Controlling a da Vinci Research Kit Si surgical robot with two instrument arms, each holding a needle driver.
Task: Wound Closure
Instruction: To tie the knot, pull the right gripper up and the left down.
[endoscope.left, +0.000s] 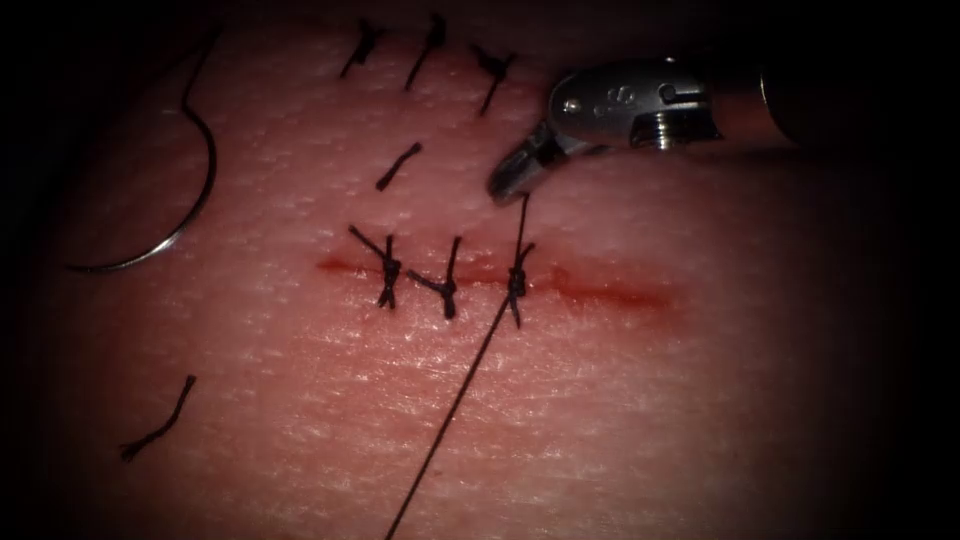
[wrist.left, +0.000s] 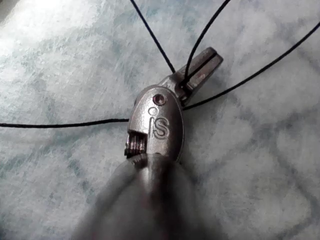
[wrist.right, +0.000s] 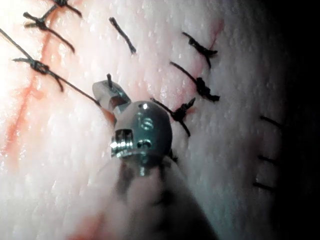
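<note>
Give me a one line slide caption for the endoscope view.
Right tool holds the thread above the third knot on the cut; the needle lies free on the tissue, left.

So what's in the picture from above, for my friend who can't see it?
The right tool holds a short end of thread above the third knot on the cut in the tissue. A long strand runs down from that knot. The curved needle lies loose on the tissue, left of the cut.
</note>
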